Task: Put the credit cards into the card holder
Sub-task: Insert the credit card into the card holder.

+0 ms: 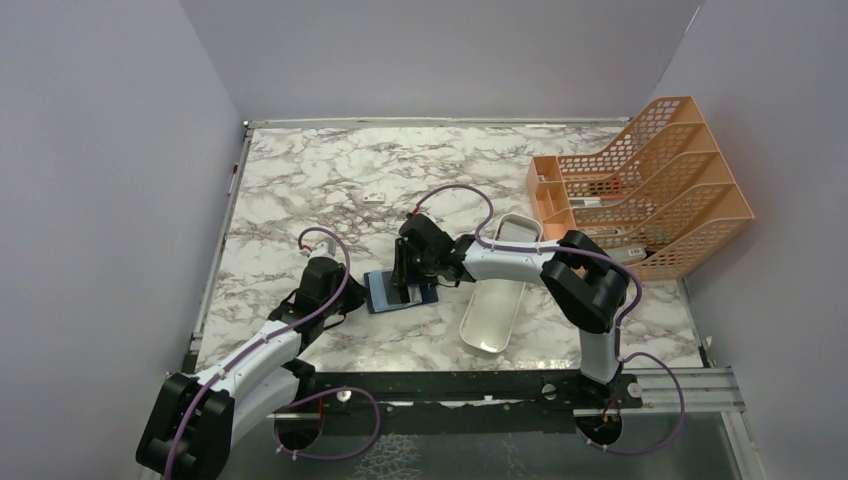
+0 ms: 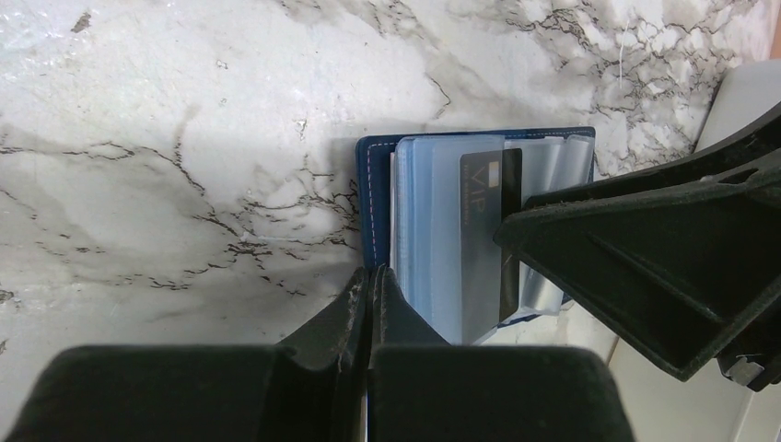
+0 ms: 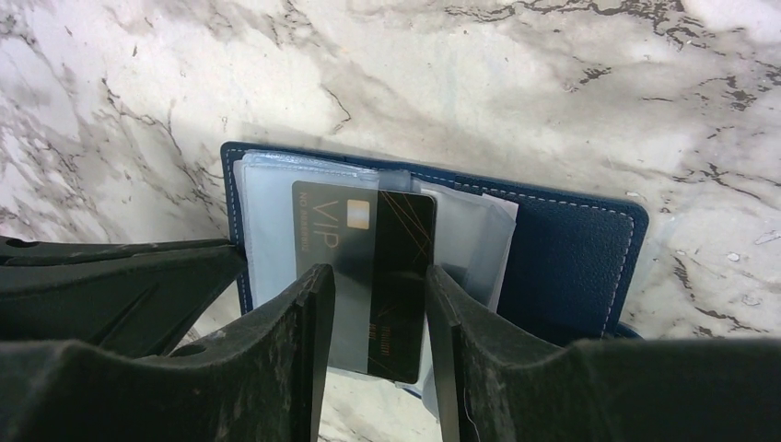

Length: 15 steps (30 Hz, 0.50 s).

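Right wrist: a glossy black credit card (image 3: 387, 249) (half-sleeved in the grained navy card holder (image 3: 571, 262)) is straddled by the half-open right gripper (image 3: 373, 276); the left gripper (image 2: 369, 278) is pressed closed.

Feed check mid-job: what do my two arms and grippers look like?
Both the left arm and right arm have white links, chunky black joints and a looping purple cable. The left gripper and right gripper are matte black, each with two wedge-shaped fingers scuffed pale along the inner edges. I see no markings.
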Available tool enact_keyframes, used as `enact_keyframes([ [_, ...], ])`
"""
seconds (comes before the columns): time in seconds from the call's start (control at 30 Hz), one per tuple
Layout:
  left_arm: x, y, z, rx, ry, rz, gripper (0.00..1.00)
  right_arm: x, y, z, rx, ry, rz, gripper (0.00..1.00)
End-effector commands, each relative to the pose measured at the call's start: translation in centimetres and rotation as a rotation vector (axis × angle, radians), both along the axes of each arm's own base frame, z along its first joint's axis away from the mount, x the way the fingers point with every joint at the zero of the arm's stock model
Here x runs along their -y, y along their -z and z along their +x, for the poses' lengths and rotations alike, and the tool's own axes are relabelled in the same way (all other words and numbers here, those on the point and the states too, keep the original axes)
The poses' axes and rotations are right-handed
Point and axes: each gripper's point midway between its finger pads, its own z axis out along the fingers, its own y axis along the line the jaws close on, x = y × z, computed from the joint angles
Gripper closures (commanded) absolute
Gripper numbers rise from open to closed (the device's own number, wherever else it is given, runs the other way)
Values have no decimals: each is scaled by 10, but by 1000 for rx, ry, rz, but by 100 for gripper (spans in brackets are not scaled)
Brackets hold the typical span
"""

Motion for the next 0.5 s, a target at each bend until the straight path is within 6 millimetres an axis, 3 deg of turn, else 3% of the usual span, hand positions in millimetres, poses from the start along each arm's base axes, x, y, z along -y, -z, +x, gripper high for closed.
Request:
enact_keyframes([
  [0.0,4,-11,7,30,7,-20,100,7,-6,-2,31,-5,-29,54],
  [0.27,4,-11,7,31,4,-18,100,8,-5,-4,27,-4,-25,52],
  [0.47,5,-12,9,33,6,-24,100,-5,-4,-12,6,-59,55,53],
])
